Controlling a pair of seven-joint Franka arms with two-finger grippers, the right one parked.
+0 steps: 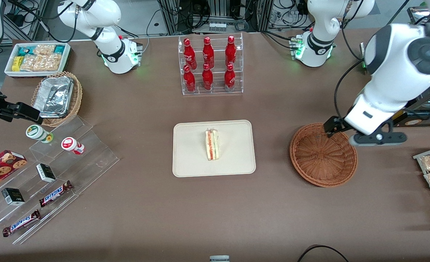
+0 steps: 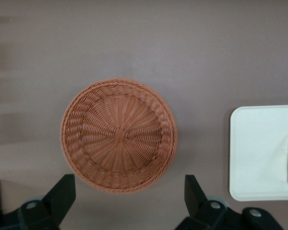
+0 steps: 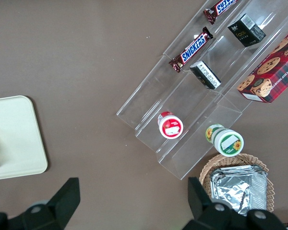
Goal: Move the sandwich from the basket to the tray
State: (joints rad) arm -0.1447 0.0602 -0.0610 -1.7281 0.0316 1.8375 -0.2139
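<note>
Opened wide and holding nothing, the claw (image 2: 125, 199) hung above the basket (image 1: 323, 155), over the rim farther from the front camera. That basket had nothing inside. Well apart from it, toward the parked arm's end, the sandwich (image 1: 212, 145) lay on the tray (image 1: 233, 160). Farther away stood a rack of red bottles (image 1: 210, 64).

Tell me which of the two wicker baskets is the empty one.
The reddish-brown basket under the gripper, whose fingers are open. The tan basket toward the parked arm's end holds foil trays. The sandwich is on the tray.
</note>
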